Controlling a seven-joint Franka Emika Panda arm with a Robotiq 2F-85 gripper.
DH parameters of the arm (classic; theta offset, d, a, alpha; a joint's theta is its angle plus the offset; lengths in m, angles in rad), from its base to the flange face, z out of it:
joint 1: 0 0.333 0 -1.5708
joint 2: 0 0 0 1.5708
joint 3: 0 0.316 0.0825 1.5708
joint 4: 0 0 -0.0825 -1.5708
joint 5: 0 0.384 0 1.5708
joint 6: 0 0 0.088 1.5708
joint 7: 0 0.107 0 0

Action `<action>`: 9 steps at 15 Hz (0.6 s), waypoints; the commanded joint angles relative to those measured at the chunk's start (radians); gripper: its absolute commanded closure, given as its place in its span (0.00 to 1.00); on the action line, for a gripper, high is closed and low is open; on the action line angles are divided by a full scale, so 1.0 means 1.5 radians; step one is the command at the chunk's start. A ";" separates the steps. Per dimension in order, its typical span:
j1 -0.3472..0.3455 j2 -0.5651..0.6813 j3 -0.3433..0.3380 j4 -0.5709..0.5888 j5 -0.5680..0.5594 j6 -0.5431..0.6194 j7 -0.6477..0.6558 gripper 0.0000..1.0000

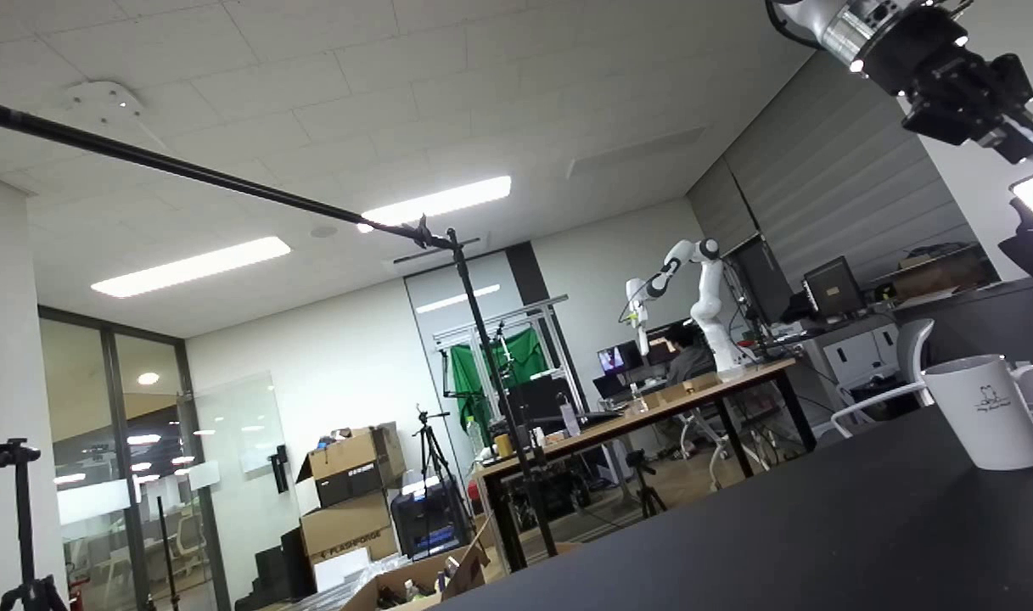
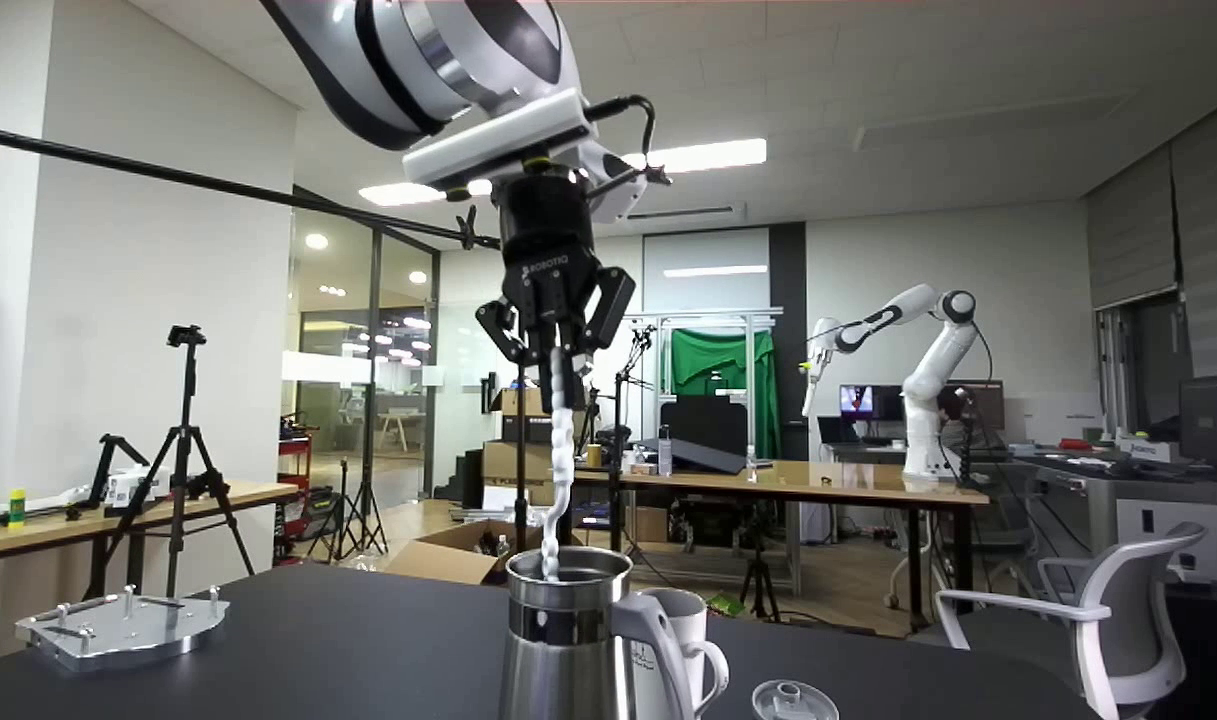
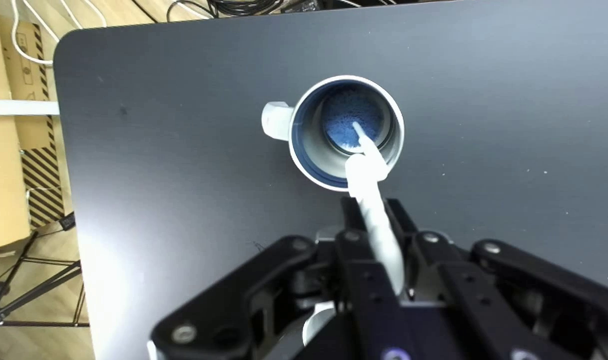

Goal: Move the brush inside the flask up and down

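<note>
We have the black, two-fingered hand [image 2: 560, 385] pinching the long, twisted, whitish, plastic-looking brush [image 2: 562, 470] near its upper end. We judge it light and somewhat flexible; a hold well above the rim suits. It reaches down into the tall, brushed-steel flask [image 2: 563, 670], where we see a blue, rough-textured mass [image 3: 343, 112], presumably bristles. Rightward on the dark bench [image 2: 328, 640]: a white printed mug [image 1: 983, 424], contents hidden, then a grey round lid [image 2: 798, 706].

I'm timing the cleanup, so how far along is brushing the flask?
Done: the brush reaches into the steel flask. In hand: the fingers hold the brush, perhaps mid-stroke; the hand is moving. Left: probably up-and-down strokes, with the brush not lifted out; number unknown.
</note>
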 commanded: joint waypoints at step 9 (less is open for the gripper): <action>-0.003 -0.006 0.000 -0.014 0.012 -0.004 0.015 0.96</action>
